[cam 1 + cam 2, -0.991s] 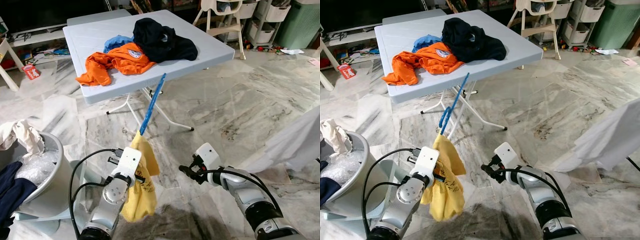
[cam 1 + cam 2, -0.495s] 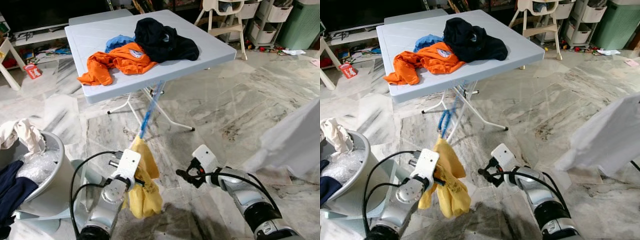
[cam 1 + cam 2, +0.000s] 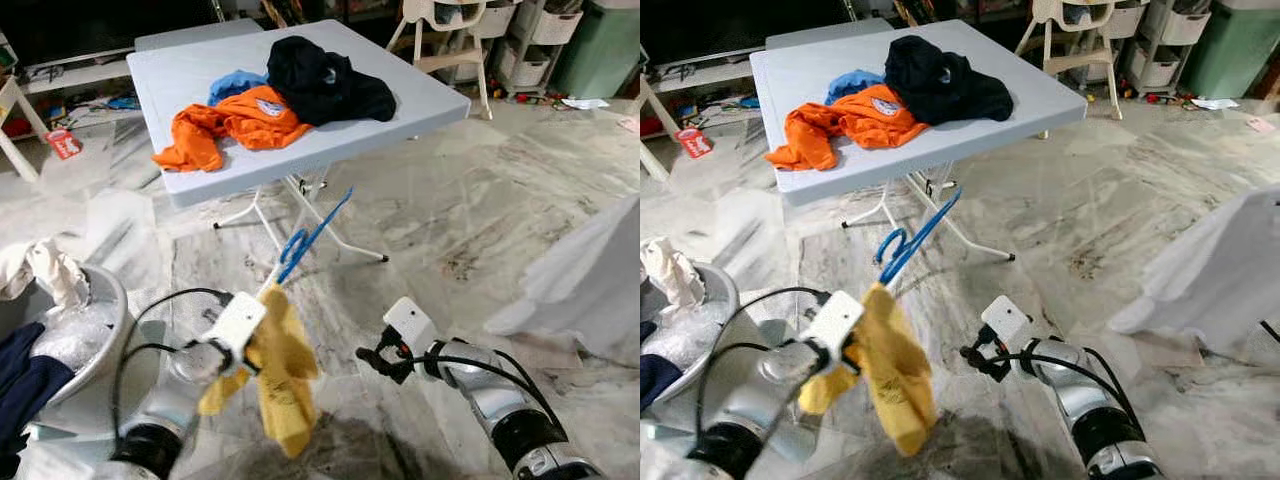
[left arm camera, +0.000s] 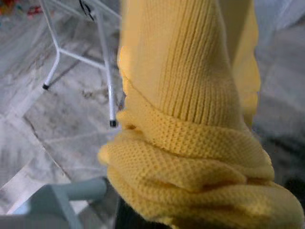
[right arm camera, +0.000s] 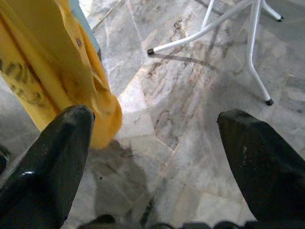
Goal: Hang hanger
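Left end effector [image 3: 262, 335] grips yellow garment [image 3: 283, 385] (on blue hanger [image 3: 312, 235]).

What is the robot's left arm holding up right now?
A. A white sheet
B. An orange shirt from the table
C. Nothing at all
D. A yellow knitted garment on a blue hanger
D. The left gripper holds a yellow knitted garment that hangs from a blue hanger sticking up above it, while the orange shirt lies on the table and the right gripper is open with nothing between its fingers.
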Tool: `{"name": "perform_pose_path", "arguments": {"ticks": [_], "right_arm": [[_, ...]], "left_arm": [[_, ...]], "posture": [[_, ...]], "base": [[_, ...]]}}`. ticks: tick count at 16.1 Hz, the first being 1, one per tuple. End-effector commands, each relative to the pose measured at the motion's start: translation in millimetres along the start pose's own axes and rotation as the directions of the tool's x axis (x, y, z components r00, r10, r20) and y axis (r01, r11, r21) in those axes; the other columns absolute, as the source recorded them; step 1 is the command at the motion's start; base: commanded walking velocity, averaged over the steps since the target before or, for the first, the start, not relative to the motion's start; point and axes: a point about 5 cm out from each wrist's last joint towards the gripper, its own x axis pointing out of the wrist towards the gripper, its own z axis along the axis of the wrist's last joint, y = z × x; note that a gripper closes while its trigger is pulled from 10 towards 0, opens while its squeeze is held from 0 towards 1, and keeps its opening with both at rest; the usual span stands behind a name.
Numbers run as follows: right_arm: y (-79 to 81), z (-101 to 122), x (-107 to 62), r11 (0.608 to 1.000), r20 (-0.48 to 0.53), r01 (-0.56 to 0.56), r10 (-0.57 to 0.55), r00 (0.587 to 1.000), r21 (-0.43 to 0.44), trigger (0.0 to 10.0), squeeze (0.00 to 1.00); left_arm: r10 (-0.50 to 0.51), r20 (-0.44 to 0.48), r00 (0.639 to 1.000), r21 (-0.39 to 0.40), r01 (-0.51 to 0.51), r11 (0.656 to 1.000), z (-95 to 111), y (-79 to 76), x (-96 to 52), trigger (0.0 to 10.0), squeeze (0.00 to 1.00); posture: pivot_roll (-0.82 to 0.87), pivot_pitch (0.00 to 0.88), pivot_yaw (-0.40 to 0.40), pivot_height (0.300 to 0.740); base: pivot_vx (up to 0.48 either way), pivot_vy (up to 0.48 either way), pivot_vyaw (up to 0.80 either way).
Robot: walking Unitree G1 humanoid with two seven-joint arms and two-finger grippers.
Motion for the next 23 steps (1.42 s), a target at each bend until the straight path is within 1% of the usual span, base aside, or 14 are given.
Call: {"name": "perform_pose_path", "arguments": {"ticks": [1, 3, 8, 10, 11, 12, 13, 14, 15, 16, 17, 18, 21, 23], "right_arm": [[0.8, -2.0, -0.1, 1.0, -0.007, -0.001, 0.001, 1.0, -0.009, 10.0, 0.66], [0.2, -2.0, -0.2, 1.0, -0.008, 0.003, -0.004, 1.0, -0.015, 10.0, 0.65], [3.1, -4.9, -0.1, 0.999, -0.017, -0.004, 0.003, 1.0, -0.039, 10.0, 0.57], [4.0, -6.4, -0.9, 0.999, -0.023, -0.014, 0.012, 1.0, -0.052, 10.0, 0.46], [3.8, -6.6, -1.4, 0.999, -0.022, -0.016, 0.015, 1.0, -0.052, 10.0, 0.28], [3.5, -7.4, -2.0, 0.998, -0.027, -0.02, 0.019, 0.999, -0.055, 10.0, 0.22], [3.6, -7.7, -2.1, 0.998, -0.029, -0.023, 0.022, 0.999, -0.058, 10.0, 0.21], [4.2, -7.4, -1.9, 0.998, -0.025, -0.023, 0.021, 0.999, -0.066, 10.0, 0.15], [4.4, -7.1, -1.9, 0.997, -0.021, -0.021, 0.02, 1.0, -0.069, 10.0, 0.15], [10.2, -0.4, 2.0, 0.999, 0.039, -0.001, 0.003, 0.999, -0.052, 10.0, 0.15], [13.2, 2.5, 3.4, 0.999, 0.062, 0.001, 0.002, 0.998, -0.048, 10.0, 0.15], [22.3, 5.6, 6.1, 0.999, 0.093, -0.022, 0.026, 0.995, -0.041, 10.0, 0.15], [31.6, 4.7, 8.5, 0.997, 0.091, -0.056, 0.061, 0.994, -0.058, 10.0, 0.13], [31.6, 4.7, 8.5, 0.997, 0.091, -0.056, 0.061, 0.994, -0.058, 10.0, 0.13]], "left_arm": [[-0.034, -0.008, 0.999, 0.033, 0.034, 0.999, 3.8, 4.0, -0.5, 10.0, 0.0], [-0.101, -0.045, 0.994, 0.122, 0.106, 0.987, -1.0, 0.3, -2.5, 10.0, 0.0], [-0.244, -0.101, 0.965, 0.202, 0.26, 0.944, -7.7, -13.9, -6.2, 10.0, 0.0], [-0.28, -0.159, 0.947, 0.257, 0.313, 0.914, -16.4, -13.7, -10.7, 10.0, 0.0], [-0.271, -0.172, 0.947, 0.273, 0.311, 0.911, -18.3, -10.8, -11.6, 10.0, 0.0], [-0.258, -0.179, 0.949, 0.274, 0.3, 0.914, -19.6, -7.0, -11.9, 10.0, 0.0], [-0.242, -0.179, 0.954, 0.279, 0.285, 0.917, -19.5, -4.0, -11.8, 10.0, 0.0], [-0.205, -0.158, 0.966, 0.269, 0.242, 0.932, -16.7, 0.1, -10.5, 10.0, 0.0], [-0.201, -0.154, 0.967, 0.263, 0.236, 0.935, -16.2, 0.4, -10.2, 10.0, 0.0], [-0.22, -0.131, 0.967, 0.226, 0.246, 0.943, -15.5, -7.4, -9.9, 10.0, 0.0], [-0.233, -0.121, 0.965, 0.205, 0.254, 0.945, -15.2, -11.3, -9.8, 10.0, 0.0], [-0.276, -0.085, 0.957, 0.159, 0.287, 0.945, -12.2, -21.1, -10.4, 10.0, 0.0], [-0.308, -0.04, 0.951, 0.162, 0.31, 0.937, -3.2, -26.3, -10.2, 10.0, 0.0], [-0.308, -0.04, 0.951, 0.162, 0.31, 0.937, -3.2, -26.3, -10.2, 10.0, 0.0]], "posture": [[-0.07, 0.047, 0.026, 0.74], [-0.07, 0.046, 0.027, 0.74], [-0.07, 0.048, 0.03, 0.74], [-0.08, 0.05, 0.031, 0.74], [-0.08, 0.049, 0.03, 0.74], [-0.07, 0.049, 0.031, 0.74], [-0.07, 0.049, 0.031, 0.74], [-0.07, 0.05, 0.03, 0.74], [-0.07, 0.05, 0.03, 0.74], [-0.07, 0.05, 0.031, 0.74], [-0.07, 0.051, 0.032, 0.74], [-0.07, 0.051, 0.031, 0.74], [-0.07, 0.051, 0.034, 0.74], [-0.07, 0.051, 0.034, 0.74]], "base": [[0.0, 0.0, 0.0], [0.0, 0.0, 0.0], [0.0, 0.0, 0.0], [0.0, 0.0, 0.0], [0.0, 0.0, 0.0], [0.0, 0.0, 0.0], [0.0, 0.0, 0.0], [0.0, 0.0, 0.0], [0.0, 0.0, 0.0], [0.0, 0.0, 0.0], [0.0, 0.0, 0.0], [0.0, 0.0, 0.0], [0.0, 0.0, 0.0], [0.0, 0.0, 0.0]]}}
